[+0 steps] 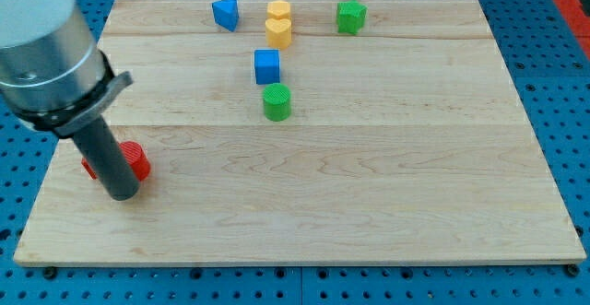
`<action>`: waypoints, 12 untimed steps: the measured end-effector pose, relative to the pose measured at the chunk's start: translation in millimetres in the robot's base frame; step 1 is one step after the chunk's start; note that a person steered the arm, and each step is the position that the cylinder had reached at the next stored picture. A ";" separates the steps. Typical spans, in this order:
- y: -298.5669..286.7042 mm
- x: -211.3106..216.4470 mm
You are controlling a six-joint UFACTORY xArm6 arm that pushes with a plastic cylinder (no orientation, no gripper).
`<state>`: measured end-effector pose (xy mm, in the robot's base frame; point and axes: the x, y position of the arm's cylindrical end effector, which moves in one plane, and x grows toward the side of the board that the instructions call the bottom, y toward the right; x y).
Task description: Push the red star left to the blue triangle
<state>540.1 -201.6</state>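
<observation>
A red block [136, 158] lies near the board's left edge, partly hidden behind my rod, so its shape is hard to make out. A bit of red also shows on the rod's left side. My tip [123, 195] rests on the board just below the red block, touching or nearly touching it. The blue triangle [225, 14] sits near the view's top, well up and to the right of the red block.
Two yellow blocks [279, 10] [278, 33] sit right of the blue triangle. A green star-like block [350, 17] is further right. A blue cube [267, 65] and a green cylinder [277, 101] stand below the yellow ones. The arm's grey body [51, 56] covers the upper left.
</observation>
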 end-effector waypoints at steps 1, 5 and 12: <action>-3.7 10.5; -25.3 -69.6; -38.7 -157.9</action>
<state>382.2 -240.2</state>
